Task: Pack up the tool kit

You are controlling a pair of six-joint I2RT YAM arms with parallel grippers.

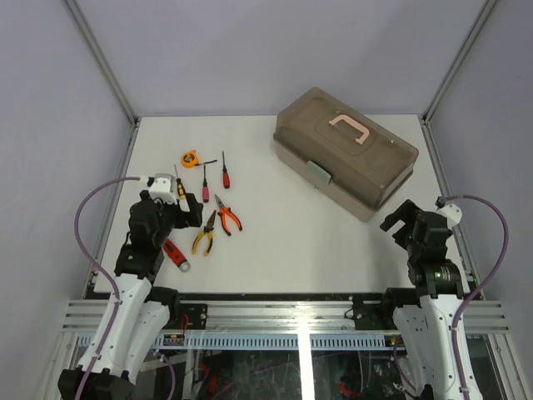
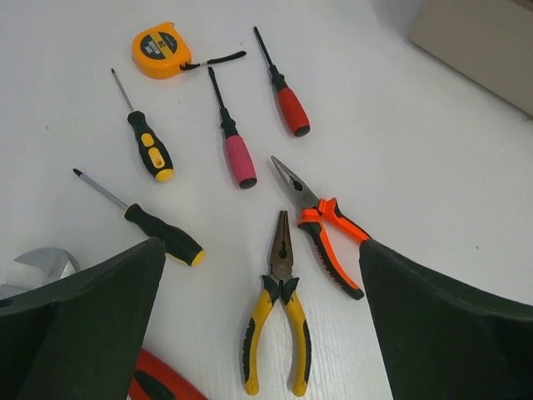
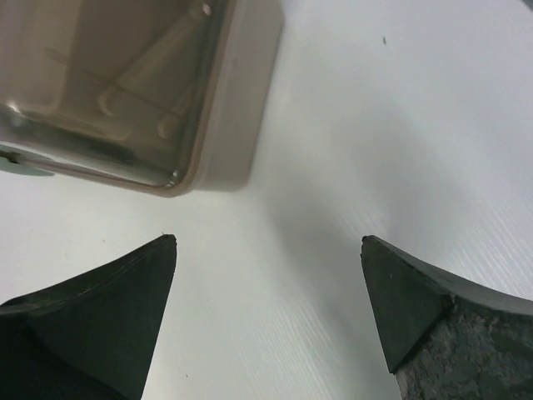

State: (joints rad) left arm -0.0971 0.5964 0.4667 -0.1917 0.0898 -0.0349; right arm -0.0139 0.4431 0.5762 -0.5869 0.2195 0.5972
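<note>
The tool kit's beige toolbox (image 1: 346, 154) stands at the back right with its brown lid down, pink handle (image 1: 351, 129) on top and green latch (image 1: 318, 173) facing front. Loose tools lie at the left: orange tape measure (image 2: 161, 51), red screwdriver (image 2: 291, 108), pink screwdriver (image 2: 237, 158), two yellow-black screwdrivers (image 2: 150, 152), orange pliers (image 2: 329, 229), yellow pliers (image 2: 279, 325) and a red-handled wrench (image 1: 176, 254). My left gripper (image 2: 260, 246) hangs open above the yellow pliers. Open and empty too, my right gripper (image 3: 268, 242) is over bare table just in front of the toolbox's corner (image 3: 208, 158).
The white table (image 1: 283, 242) is bounded by grey walls and metal frame posts at the back corners. Purple cables loop out beside each arm. Between the tools and the toolbox the table surface shows bare.
</note>
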